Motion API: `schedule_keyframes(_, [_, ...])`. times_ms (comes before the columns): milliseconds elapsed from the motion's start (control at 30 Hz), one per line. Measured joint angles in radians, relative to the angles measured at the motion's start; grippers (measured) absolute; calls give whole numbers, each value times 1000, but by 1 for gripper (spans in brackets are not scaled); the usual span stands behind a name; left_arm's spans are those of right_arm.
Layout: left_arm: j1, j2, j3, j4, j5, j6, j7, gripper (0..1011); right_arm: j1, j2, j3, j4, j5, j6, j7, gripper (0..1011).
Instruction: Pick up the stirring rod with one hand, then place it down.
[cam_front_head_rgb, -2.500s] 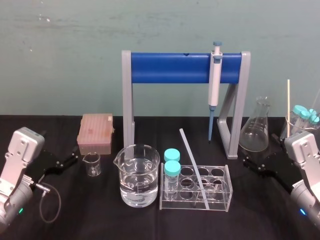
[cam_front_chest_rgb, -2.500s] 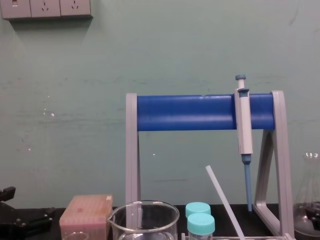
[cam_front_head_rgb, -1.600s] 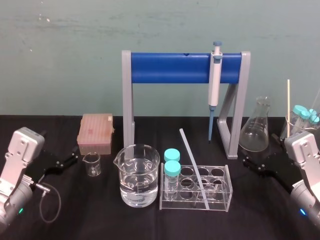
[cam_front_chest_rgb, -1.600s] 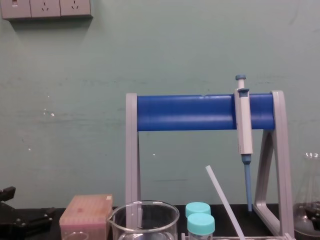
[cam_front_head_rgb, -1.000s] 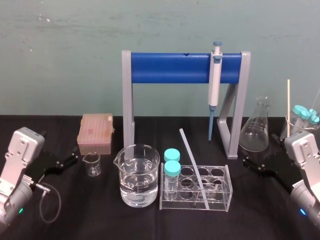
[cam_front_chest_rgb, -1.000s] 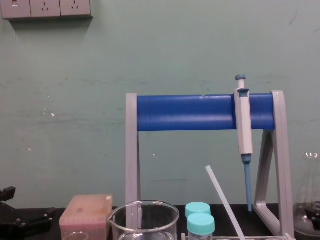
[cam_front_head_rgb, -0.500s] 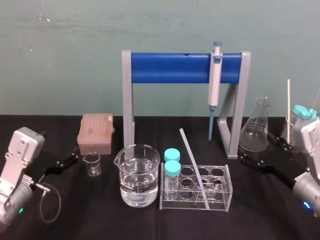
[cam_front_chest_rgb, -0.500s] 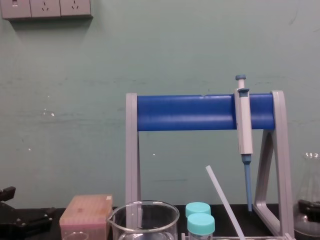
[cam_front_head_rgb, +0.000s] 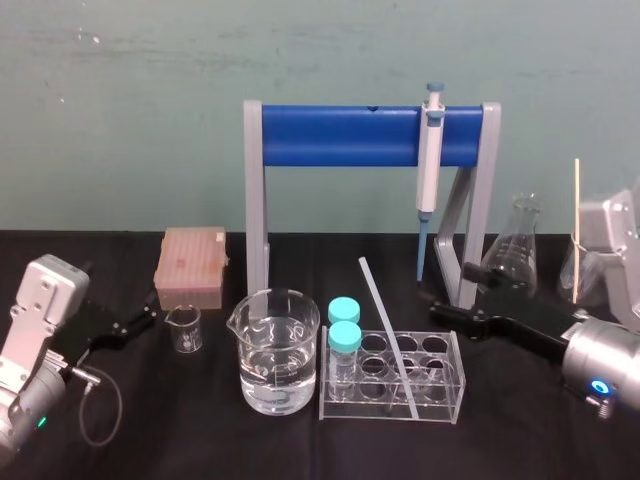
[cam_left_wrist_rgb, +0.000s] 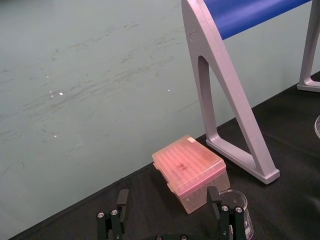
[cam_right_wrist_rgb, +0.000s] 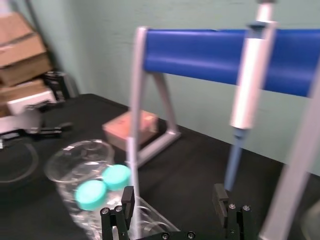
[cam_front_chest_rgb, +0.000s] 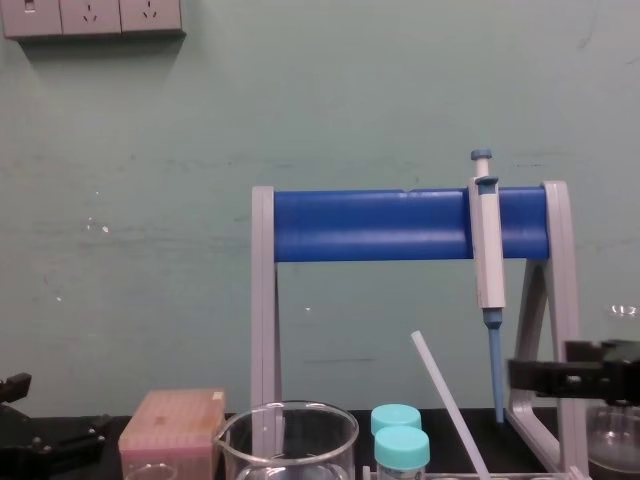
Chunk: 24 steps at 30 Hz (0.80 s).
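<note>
We note the rod (cam_front_head_rgb: 388, 335) leaning tilted in the rack (cam_front_head_rgb: 455, 385); the right gripper (cam_front_head_rgb: 452, 292) hangs just beside the rack's right end, jaws open, and the left gripper (cam_front_head_rgb: 143, 318) sits parked well left, jaws open too. We'd take the bare shaft above the rack, jaws square across, lifting along its tilt. Tight: vials (cam_front_head_rgb: 344, 335) and beaker (cam_front_head_rgb: 275, 350) crowd the rack's left, pipette (cam_front_head_rgb: 429, 165) behind.

On the black bench (cam_front_head_rgb: 200, 425): a pink box (cam_front_head_rgb: 191, 266), small beaker (cam_front_head_rgb: 184, 329), big beaker (cam_front_head_rgb: 274, 352), tube rack (cam_front_head_rgb: 441, 401), blue stand (cam_front_head_rgb: 340, 136), flask (cam_front_head_rgb: 512, 262).
</note>
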Motion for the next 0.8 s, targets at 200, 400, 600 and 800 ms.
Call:
schedule_keyframes(200, [0,0,0,0,0,0,0,1000,36,-9,-38,5,8,16,60,1003])
schedule_keyframes(400, [0,0,0,0,0,0,0,1000,93,-33,-91,50,-4,25,94,1003])
schedule_keyframes(600, [0,0,0,0,0,0,0,1000,154,-73,-134,118,-28,25,104,1003])
schedule_keyframes(800, [0,0,0,0,0,0,0,1000,200,-110,-160,177,-42,18,121,1003])
